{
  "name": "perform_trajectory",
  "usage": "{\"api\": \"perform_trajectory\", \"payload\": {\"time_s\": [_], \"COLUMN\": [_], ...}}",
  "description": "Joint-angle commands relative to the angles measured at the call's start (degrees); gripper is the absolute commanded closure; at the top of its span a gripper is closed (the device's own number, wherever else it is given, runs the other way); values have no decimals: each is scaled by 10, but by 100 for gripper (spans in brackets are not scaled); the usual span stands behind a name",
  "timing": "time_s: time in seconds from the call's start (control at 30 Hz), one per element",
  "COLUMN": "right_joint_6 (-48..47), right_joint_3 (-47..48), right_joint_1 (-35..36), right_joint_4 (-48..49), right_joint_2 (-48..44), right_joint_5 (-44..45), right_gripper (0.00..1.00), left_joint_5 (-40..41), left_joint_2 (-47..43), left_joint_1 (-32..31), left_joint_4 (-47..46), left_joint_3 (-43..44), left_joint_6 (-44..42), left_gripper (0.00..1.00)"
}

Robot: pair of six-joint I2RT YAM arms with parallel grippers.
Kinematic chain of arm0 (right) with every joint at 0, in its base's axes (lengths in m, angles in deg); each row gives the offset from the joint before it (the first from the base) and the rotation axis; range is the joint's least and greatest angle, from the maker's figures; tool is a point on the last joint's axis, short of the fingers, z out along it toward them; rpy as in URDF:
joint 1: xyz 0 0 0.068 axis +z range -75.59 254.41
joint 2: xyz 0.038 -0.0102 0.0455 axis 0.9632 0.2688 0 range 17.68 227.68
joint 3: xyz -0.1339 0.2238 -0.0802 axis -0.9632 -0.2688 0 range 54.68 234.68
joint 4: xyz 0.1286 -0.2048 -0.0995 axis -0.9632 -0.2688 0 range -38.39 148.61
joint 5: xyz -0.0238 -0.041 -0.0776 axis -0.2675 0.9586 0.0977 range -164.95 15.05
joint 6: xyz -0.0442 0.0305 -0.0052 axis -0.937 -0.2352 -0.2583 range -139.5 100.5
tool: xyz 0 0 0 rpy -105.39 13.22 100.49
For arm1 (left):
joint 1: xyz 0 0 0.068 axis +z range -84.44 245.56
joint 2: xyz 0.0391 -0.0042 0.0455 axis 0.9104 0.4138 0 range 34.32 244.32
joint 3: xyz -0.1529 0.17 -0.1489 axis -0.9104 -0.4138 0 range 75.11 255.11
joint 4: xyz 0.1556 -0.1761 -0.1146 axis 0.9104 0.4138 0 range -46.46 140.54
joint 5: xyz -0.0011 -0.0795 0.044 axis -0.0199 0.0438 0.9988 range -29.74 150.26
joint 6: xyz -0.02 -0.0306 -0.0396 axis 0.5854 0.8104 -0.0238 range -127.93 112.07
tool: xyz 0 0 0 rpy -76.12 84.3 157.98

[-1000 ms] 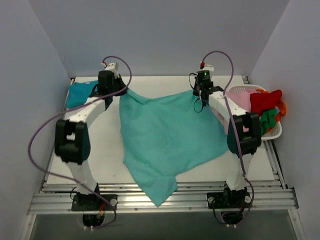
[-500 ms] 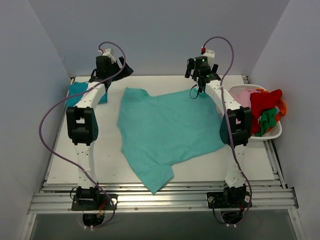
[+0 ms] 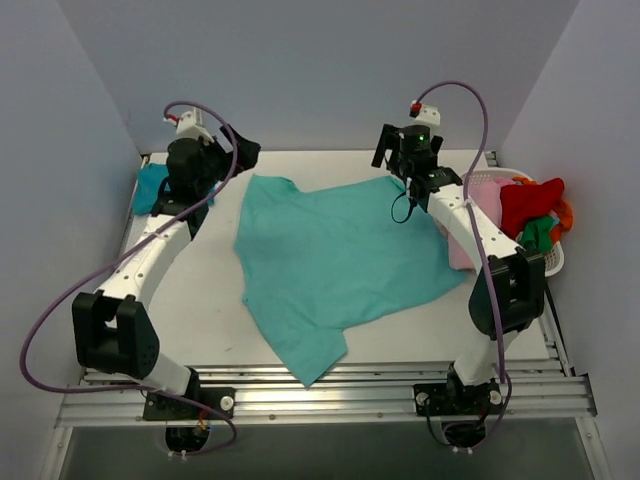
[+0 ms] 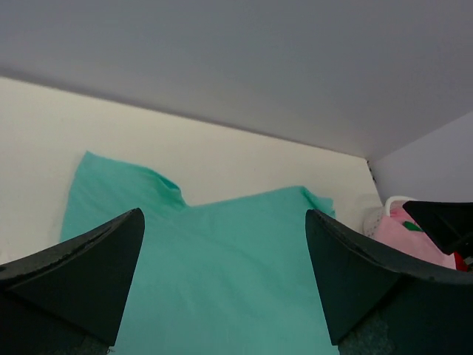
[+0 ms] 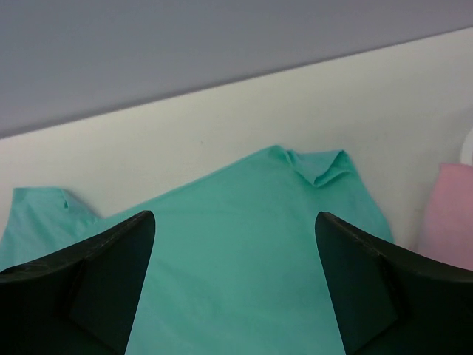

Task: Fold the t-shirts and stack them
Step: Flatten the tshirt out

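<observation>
Looking from above, where does the light turquoise t-shirt (image 3: 330, 265) lie?

It is spread open across the middle of the worktop (image 3: 200, 300), mostly smooth and flat. One sleeve points to the far left. The near corner hangs over the front edge onto the metal rails (image 3: 380, 400).

And the darker teal-blue t-shirt (image 3: 150, 185)?

That one is in the far left corner of the worktop, partly hidden behind the left arm and apart from the light one. I cannot tell whether it is folded.

What about the left end effector (image 4: 223, 222)?

It is held up off the cloth near the back wall. Its wrist view shows the fingers spread wide with nothing between them and the light shirt below.

The right end effector (image 5: 233, 222)?

Much the same: fingers splayed and empty, above the far right part of the shirt. Its view shows a small flap turned over at that far corner.

Anything else nearby?

A white basket (image 3: 478, 178) stands at the right edge, heaped with a pink garment (image 3: 470, 205), a red garment (image 3: 530, 198) and a green garment (image 3: 535, 238). The pink one drapes over the basket's side, just beside the light shirt's right edge.
</observation>
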Motion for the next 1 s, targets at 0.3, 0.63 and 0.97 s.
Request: {"api": "perform_trajectory", "payload": {"time_s": [0.3,0.63,0.97], "right_joint_6": [38,49,72], "right_joint_3": [-26,148,230], "right_joint_1": [-5,-31,-103], "right_joint_4": [-10,-89,-104], "right_joint_2": [79,263,338], "right_joint_5": [-62,-46,-45], "right_gripper": [75,100,100], "left_joint_5": [-19,-33,-39], "left_joint_2": [193,279,314], "left_joint_1": [-44,-42,-33], "left_joint_4": [-53,-59,-58], "left_joint_3": [-13,33,59], "left_joint_6": [34,30,17], "left_gripper": [91,98,98]}}
